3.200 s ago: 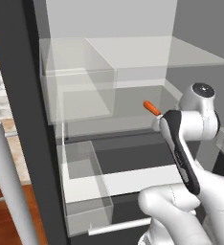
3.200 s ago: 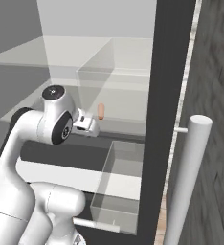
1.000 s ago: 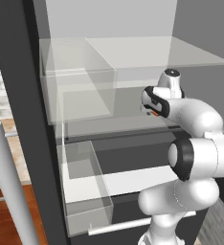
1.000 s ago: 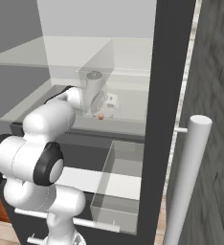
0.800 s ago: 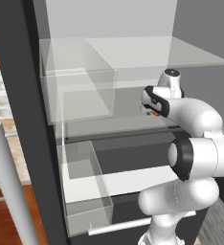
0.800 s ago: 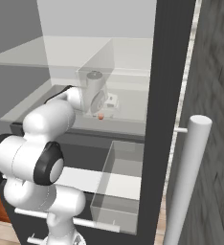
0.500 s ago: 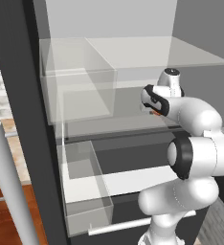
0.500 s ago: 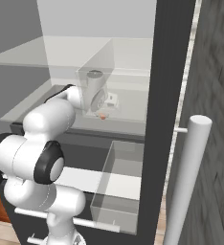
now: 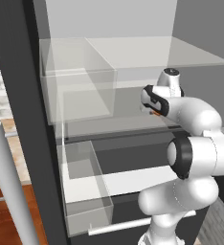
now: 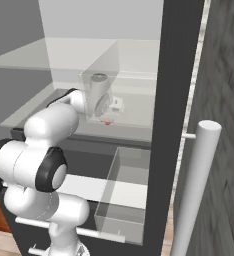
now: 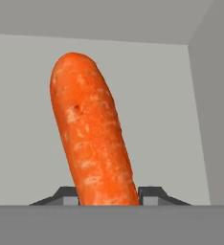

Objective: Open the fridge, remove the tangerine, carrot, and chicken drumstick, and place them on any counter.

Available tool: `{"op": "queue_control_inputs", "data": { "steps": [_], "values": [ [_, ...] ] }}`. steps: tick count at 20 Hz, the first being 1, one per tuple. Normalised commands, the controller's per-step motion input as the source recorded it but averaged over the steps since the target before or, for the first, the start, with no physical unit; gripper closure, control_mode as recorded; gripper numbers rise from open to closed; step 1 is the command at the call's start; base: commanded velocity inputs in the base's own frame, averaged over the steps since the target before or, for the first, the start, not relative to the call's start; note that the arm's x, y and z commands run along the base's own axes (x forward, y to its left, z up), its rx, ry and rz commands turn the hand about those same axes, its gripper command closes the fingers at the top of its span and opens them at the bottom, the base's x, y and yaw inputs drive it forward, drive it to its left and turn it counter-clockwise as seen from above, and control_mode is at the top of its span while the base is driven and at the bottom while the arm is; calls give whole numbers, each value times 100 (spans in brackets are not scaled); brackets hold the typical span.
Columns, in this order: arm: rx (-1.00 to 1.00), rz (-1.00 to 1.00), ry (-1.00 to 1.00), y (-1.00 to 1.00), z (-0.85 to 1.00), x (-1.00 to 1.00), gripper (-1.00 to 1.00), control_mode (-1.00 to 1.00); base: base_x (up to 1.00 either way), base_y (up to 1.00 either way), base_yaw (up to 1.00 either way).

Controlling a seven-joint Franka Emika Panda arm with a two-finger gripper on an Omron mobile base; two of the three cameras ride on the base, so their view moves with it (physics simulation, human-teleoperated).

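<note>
The carrot [image 11: 92, 134] is bright orange, faintly ridged, with a rounded tip, rising from bottom centre of the hand view. The gripper [image 11: 106, 196] is clamped on its lower end, both fingertips [image 11: 152, 194] mostly cut off. From the base views only an orange speck shows inside the fridge [image 9: 18, 95].

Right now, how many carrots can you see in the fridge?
1. The carrot sits between the tips of the tool, over the middle shelf on the right side. Others may be hidden behind the arm.
</note>
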Motion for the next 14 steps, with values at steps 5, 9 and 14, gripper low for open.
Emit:
{"op": "queue_control_inputs", "data": {
  "steps": [5, 9, 14],
  "values": [
    [-3, 0, -1, 2, -6, -44, 100, -100, 0, 0, 0],
    [0, 0, 0, 0, 0, -97, 100, -100, 0, 0, 0],
    [0, 0, -11, 0, 10, -100, 100, -100, 0, 0, 0]
  ]
}}
